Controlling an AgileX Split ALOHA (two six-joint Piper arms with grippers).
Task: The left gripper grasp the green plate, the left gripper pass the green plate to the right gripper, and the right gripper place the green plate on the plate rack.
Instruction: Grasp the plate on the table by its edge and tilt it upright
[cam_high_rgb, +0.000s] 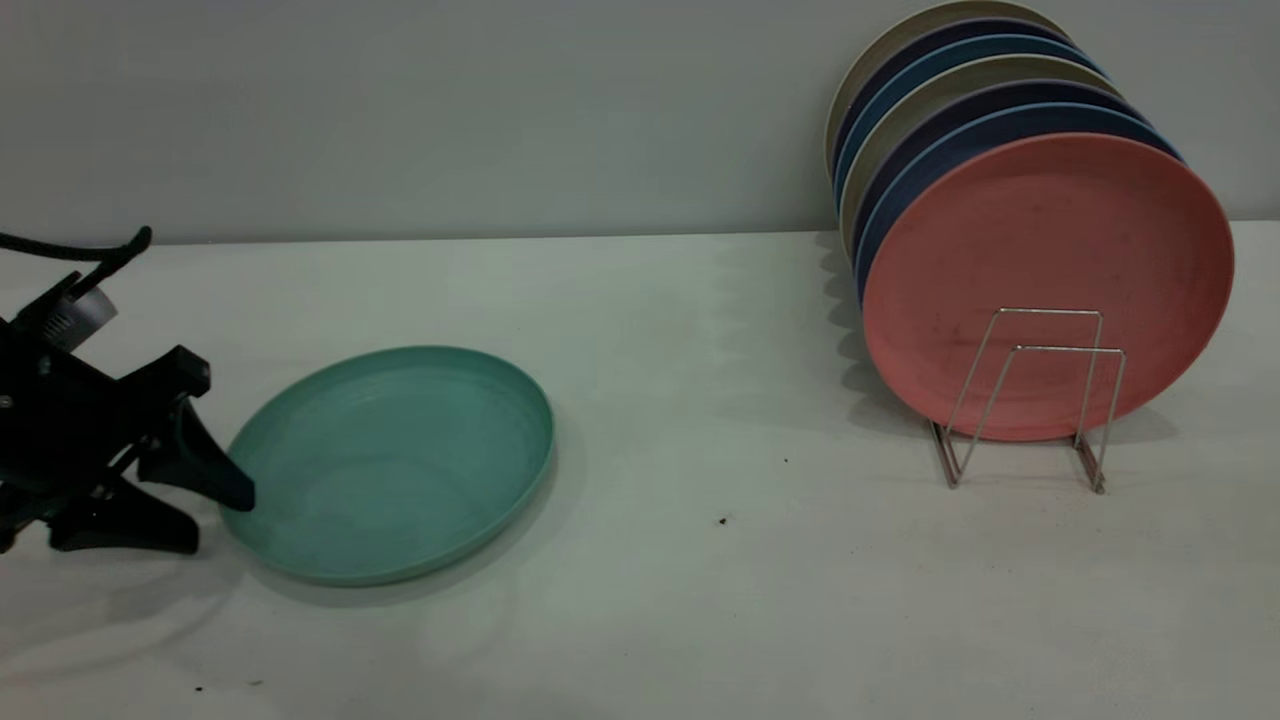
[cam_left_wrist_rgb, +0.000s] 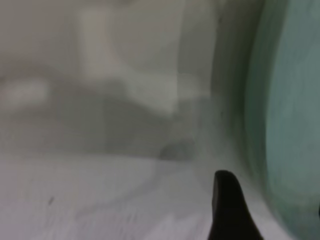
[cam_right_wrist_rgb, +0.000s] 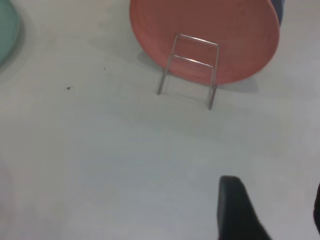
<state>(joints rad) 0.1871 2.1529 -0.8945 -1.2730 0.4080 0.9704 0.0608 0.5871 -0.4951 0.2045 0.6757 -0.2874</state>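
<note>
1. The green plate (cam_high_rgb: 390, 462) lies on the white table (cam_high_rgb: 700, 600) at the exterior view's left, its far rim tilted slightly up; it is well apart from the plate rack (cam_high_rgb: 1030, 400).
2. The left gripper (cam_high_rgb: 205, 500) sits low at the plate's left edge; its fingers (cam_high_rgb: 200, 465) are spread, one tip over the rim, the other flat on the table outside it; they pinch nothing.
3. The plate rack stands at the right, holding a row of upright plates with a salmon-pink plate (cam_high_rgb: 1050, 260) in front.
4. The right gripper (cam_right_wrist_rgb: 272, 210) hovers above bare table near the rack; its fingers (cam_right_wrist_rgb: 237, 210) are spread and hold nothing.
</note>
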